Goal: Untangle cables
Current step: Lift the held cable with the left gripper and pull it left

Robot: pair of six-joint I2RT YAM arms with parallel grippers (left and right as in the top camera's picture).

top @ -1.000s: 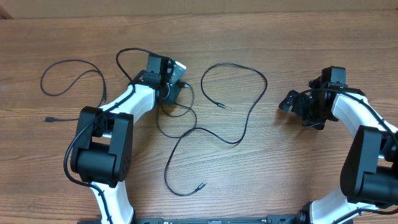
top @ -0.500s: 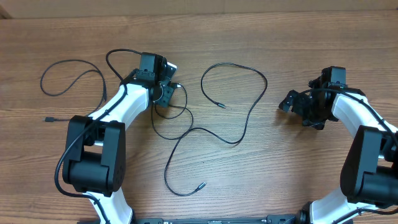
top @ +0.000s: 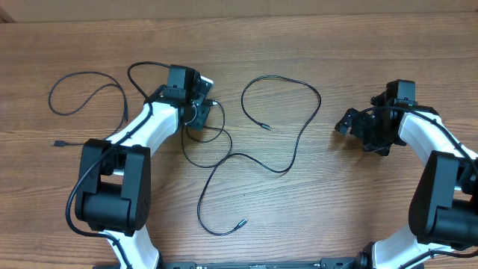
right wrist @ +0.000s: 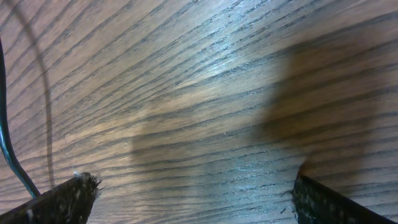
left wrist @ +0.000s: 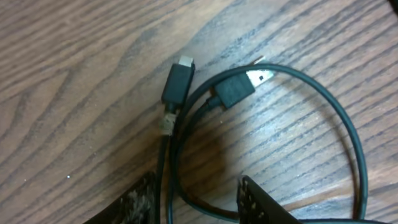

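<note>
Cables (top: 224, 161) lay looped mid-left on the table (top: 358, 217) overhead, the left gripper (top: 196, 112) shifted only slightly from a second before, bare wood towards every edge; left wrist, jaws part-open astride two cables, clamping neither; right wrist, right gripper (right wrist: 193, 202) wide, empty.

From overhead, the left pincer (top: 199, 112) is masked by its own wrist. In its wrist view, the cables (left wrist: 178, 78) are cut off at the lower edge.

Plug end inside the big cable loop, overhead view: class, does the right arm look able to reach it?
Probably yes: the right gripper is open and empty, and only one flat strand of the cable loop lies between it and the plug end.
</note>
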